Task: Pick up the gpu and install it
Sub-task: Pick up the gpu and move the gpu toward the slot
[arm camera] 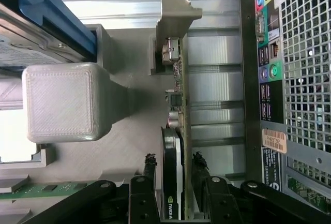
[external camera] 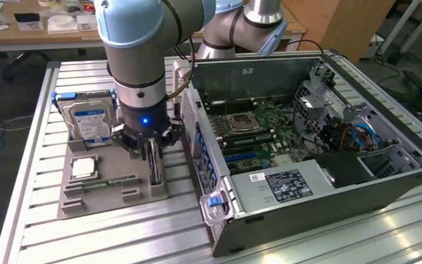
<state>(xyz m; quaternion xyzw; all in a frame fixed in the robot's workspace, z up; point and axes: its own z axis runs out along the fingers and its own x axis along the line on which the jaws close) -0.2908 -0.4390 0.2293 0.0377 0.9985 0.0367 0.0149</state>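
- Your hand (external camera: 151,147) hangs straight down over the grey holder tray (external camera: 86,208). It is at the tray's edge on the exterior view's right, the side nearest the open computer case (external camera: 387,184).
- The gpu (external camera: 154,168) stands on its long edge in a slot of that tray. I judge that is why you come at it from above: upright, the card offers both flat faces to a pinch.
- In the wrist view the fingers (arm camera: 150,169) sit one on each side of the card, with its black face toward one and the green board toward the other.
- The hand is partly open and set narrow, with a thin gap showing on either side. By my reading nothing is gripped, and the card sits seated in its slot, not yet lifted.
- The tray keeps its parts apart. The hard drive (external camera: 90,121) stands upright at the far end and the memory stick (external camera: 108,183) stands on its long edge in the near half, both well clear of the card. That leaves the fingers room without brushing a neighbour.
- The case lies on its side on the counter (external camera: 123,239), just beside the tray, with its open face up and the motherboard (external camera: 262,129) exposed — probably so a card can go in from above.
- The case's rear port panel (arm camera: 269,79) runs close alongside the card, so mind that side.
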